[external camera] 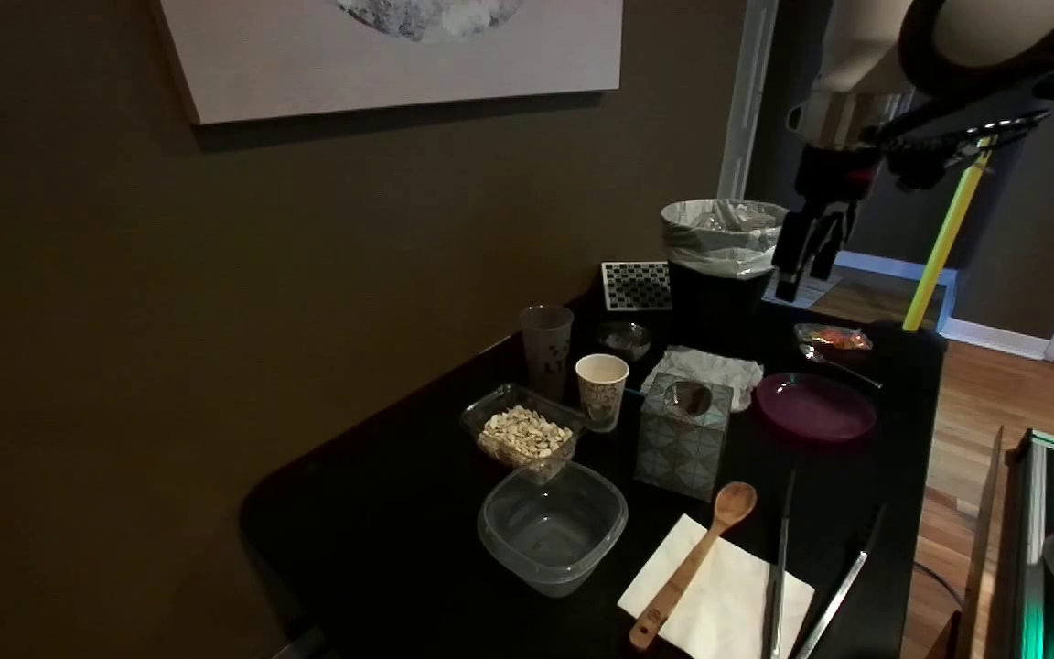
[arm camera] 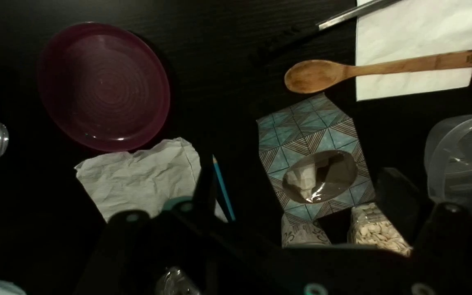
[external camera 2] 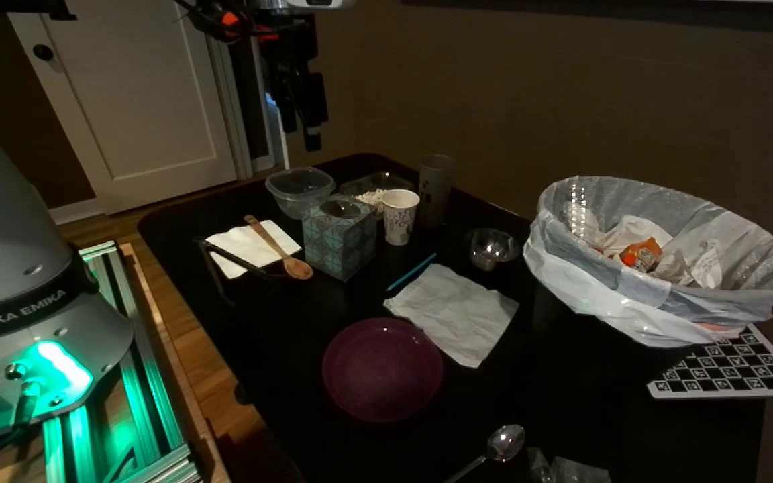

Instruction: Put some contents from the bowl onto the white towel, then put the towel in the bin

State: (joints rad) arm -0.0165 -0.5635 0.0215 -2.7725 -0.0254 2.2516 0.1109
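On the dark table in an exterior view, left of the paper cup, sits a clear, boxy bowl of pale seeds, which I guess is the one meant. In an exterior view, a wrinkled white towel, likely the one to use, lies between the purple plate and the bin on the right. In the wrist view the gripper has its fingers wide apart with nothing held, so I think it should go slowly down over the bowl, pinch a few seeds, and drop them on the towel's middle so none spill.
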